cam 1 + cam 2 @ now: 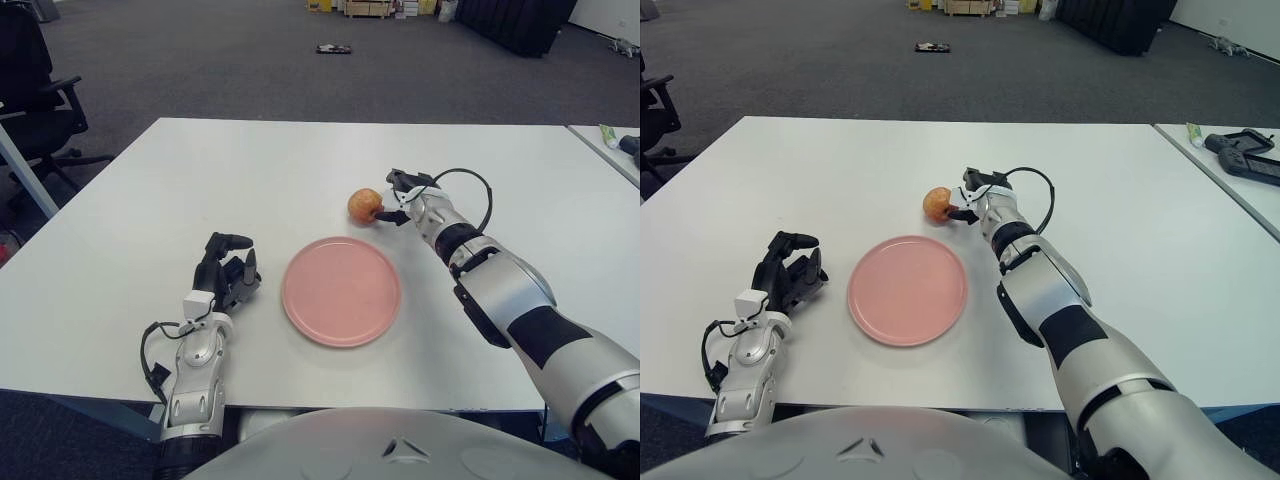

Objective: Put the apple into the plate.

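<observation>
A reddish-yellow apple [364,204] sits just beyond the far edge of the pink plate [342,291], near the middle of the white table [200,170]. My right hand [397,203] reaches in from the right, and its thumb is low at the apple's right side, the upper fingers clear of it. Nothing lies in the plate. My left hand [228,268] shows to the left of the plate, fingers loosely bent, holding nothing.
A black office chair [40,90] stands off the table's left corner. A second table [612,148] with small items shows at the right edge. A dark object [334,48] lies on the carpet far behind.
</observation>
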Motion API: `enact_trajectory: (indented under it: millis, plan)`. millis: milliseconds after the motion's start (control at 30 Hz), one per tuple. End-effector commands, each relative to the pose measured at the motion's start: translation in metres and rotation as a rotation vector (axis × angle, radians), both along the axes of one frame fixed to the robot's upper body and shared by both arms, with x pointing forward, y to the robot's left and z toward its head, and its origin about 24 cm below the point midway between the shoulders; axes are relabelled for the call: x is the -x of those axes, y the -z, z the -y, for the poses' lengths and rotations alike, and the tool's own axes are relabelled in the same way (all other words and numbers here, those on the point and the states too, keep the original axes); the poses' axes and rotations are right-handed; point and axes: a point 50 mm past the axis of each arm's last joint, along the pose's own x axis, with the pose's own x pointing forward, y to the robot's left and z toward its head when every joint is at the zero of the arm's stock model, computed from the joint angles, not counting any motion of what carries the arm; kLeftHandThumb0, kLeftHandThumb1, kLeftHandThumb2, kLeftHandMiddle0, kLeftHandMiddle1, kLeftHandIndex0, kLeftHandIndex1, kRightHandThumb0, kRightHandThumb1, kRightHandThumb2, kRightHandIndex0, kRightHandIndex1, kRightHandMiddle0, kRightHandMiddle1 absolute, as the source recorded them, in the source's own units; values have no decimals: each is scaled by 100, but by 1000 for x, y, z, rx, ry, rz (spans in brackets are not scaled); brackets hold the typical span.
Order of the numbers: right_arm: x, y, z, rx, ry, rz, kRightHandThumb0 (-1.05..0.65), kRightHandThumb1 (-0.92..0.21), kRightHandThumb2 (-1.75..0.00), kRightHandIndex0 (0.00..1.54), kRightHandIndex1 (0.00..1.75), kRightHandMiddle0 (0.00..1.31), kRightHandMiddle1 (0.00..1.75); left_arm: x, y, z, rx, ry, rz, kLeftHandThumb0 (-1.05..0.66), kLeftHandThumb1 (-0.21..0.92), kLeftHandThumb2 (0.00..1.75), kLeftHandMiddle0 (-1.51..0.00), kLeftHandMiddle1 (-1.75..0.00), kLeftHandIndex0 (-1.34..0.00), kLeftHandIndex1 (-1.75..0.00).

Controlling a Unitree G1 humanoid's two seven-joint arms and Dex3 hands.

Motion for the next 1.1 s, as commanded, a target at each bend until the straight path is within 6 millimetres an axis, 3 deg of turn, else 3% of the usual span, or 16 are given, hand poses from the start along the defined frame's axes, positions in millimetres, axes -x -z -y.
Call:
enact_trajectory:
  millis: [0, 300, 733, 1033, 1067]
  plan:
    - [-6, -13, -6, 15, -28, 47, -65, -66, -72, 0, 62, 0, 59, -1, -3, 0, -2, -6, 16, -38, 73, 80, -83, -175, -31, -175]
    - [-7, -17, -15, 11, -54, 64, -65, -68, -70, 0, 65, 0, 58, -1, -3, 1, 15, -9, 15, -38, 73, 80, -82, -175, -31, -175]
    - [-6, -18, -27, 2, -84, 65, -64, -67, -70, 0, 51, 0, 50, 0, -2, 0, 2, -14, 13, -37, 73, 80, -80, -175, -31, -175]
    - [-4, -19, -39, -4, -118, 72, -66, -68, -70, 0, 30, 0, 50, 0, -3, 0, 6, -14, 12, -37, 73, 79, -79, -175, -31, -175]
    - [-4, -19, -40, -7, -124, 73, -66, -68, -70, 0, 20, 0, 47, 0, -2, 0, 5, -11, 11, -37, 73, 79, -79, -175, -31, -175]
